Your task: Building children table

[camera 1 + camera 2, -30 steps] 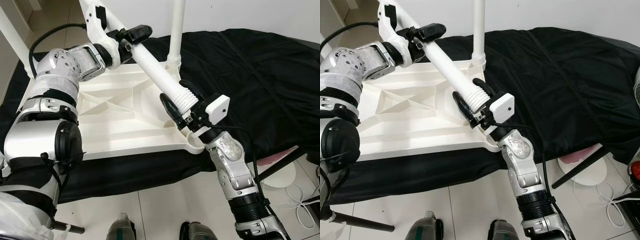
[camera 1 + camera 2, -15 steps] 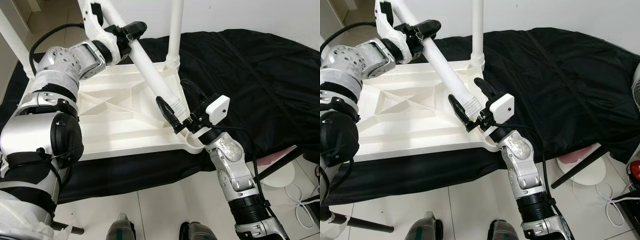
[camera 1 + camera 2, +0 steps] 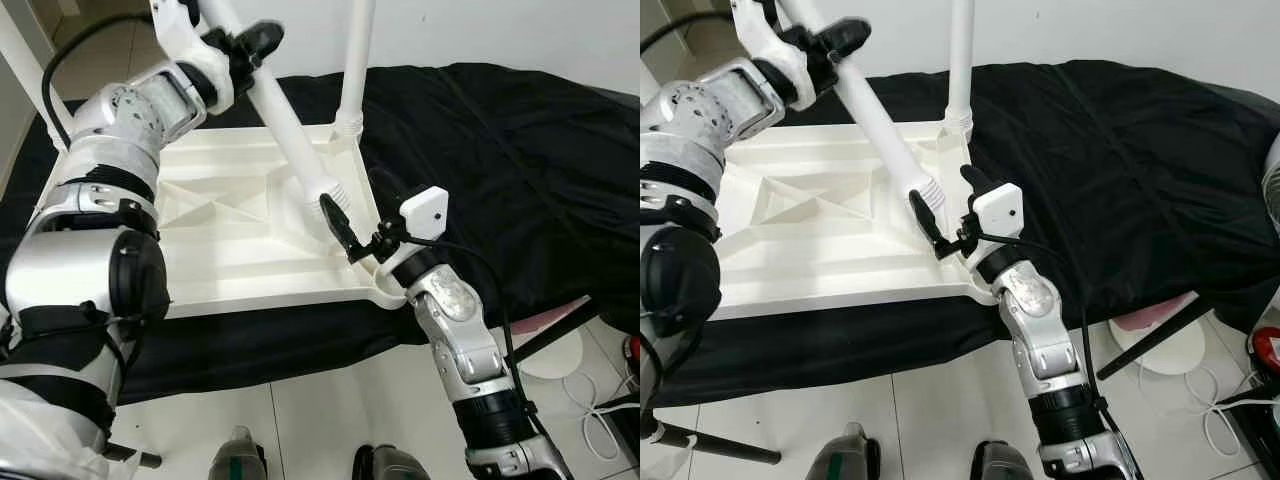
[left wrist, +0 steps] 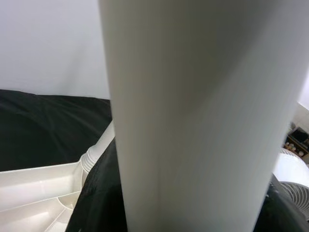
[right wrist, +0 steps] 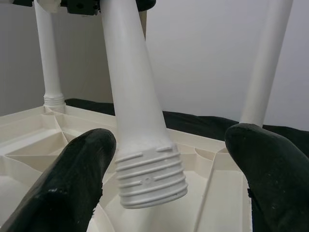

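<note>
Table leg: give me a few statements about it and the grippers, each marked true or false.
1. The left gripper holds the leg near its upper end. True.
2. The right gripper is shut on the leg. False: its fingers stand open on either side of the threaded end.
3. The tabletop lies upside down on black cloth. True.
4. No leg is fitted yet. False: a fitted leg stands upright at the far corner.
</note>
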`<state>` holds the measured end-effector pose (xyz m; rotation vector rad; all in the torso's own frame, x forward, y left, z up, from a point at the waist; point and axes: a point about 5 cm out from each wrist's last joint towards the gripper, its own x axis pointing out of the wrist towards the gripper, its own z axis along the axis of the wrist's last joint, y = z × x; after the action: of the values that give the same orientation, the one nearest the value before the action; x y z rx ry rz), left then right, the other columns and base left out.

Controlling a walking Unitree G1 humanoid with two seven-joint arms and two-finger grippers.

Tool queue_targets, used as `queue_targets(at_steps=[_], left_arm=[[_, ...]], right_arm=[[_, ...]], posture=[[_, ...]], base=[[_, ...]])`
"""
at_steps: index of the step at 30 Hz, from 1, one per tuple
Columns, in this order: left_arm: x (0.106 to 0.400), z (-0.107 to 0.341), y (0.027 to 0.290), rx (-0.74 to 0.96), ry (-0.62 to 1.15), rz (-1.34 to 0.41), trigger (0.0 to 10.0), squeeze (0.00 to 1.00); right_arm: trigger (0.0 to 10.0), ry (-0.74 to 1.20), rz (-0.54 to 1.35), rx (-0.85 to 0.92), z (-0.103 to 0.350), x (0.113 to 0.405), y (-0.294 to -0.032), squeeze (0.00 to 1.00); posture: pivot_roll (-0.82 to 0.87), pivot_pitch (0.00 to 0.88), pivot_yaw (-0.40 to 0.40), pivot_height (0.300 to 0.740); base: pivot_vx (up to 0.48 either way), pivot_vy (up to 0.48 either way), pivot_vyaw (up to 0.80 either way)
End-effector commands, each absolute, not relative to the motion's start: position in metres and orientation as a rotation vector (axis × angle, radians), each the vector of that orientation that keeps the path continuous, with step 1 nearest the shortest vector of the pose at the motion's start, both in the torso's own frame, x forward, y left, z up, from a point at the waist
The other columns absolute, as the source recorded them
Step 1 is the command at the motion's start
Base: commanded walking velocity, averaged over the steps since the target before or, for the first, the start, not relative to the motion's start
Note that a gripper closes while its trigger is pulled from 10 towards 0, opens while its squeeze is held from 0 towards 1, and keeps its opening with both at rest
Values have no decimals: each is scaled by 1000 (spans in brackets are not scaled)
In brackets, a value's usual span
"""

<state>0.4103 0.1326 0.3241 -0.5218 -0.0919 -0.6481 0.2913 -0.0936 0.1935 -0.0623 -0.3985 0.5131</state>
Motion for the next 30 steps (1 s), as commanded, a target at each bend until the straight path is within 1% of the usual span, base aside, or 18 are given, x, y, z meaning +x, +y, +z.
queue_targets(at_steps=[1, 3, 5, 8, 11, 15, 19, 21, 23, 24, 28, 30], left_arm=[[409, 324, 131, -481, -119, -634, 10000, 0], [409, 324, 131, -481, -119, -634, 10000, 0], [399, 317, 115, -388, -190, -616, 10000, 0], [386, 307, 99, -314, -271, -560, 10000, 0], [384, 304, 97, -304, -286, -543, 10000, 0], [373, 294, 81, -271, -317, -511, 10000, 0], [367, 294, 73, -269, -337, -506, 10000, 0], [359, 295, 65, -254, -356, -509, 10000, 0], [352, 295, 55, -242, -363, -532, 10000, 0], [352, 295, 55, -242, -363, -532, 10000, 0], [344, 291, 42, -230, -358, -577, 10000, 0], [342, 291, 39, -227, -359, -583, 10000, 0]], right_arm=[[10000, -375, 494, -79, 192, 295, -94, 0], [10000, -375, 494, -79, 192, 295, -94, 0], [10000, -352, 492, -94, 191, 298, -88, 0], [10000, -305, 464, -127, 188, 305, -81, 0], [10000, -294, 453, -126, 188, 307, -81, 0], [10000, -232, 435, -144, 183, 313, -74, 0], [10000, -198, 420, -161, 180, 315, -72, 0], [10000, -175, 392, -180, 177, 319, -73, 0], [10000, -147, 383, -145, 175, 325, -74, 0], [10000, -147, 383, -145, 175, 325, -74, 0], [10000, -138, 351, -191, 178, 337, -75, 0], [10000, -133, 344, -211, 179, 341, -75, 0]], posture=[[38, 1, 2, 740], [38, 1, 2, 740], [35, 0, -13, 740], [33, 0, -16, 740], [34, 0, -20, 740], [34, 0, -24, 740], [34, 0, -24, 740], [35, 0, -24, 740], [35, 0, -22, 740], [35, 0, -22, 740], [34, 0, -16, 740], [36, 0, -16, 740]], base=[[0, 0, 0], [0, 0, 0], [0, 0, 0], [0, 0, 0], [0, 0, 0], [0, 0, 0], [0, 0, 0], [0, 0, 0], [0, 0, 0], [0, 0, 0], [0, 0, 0], [0, 0, 0]])
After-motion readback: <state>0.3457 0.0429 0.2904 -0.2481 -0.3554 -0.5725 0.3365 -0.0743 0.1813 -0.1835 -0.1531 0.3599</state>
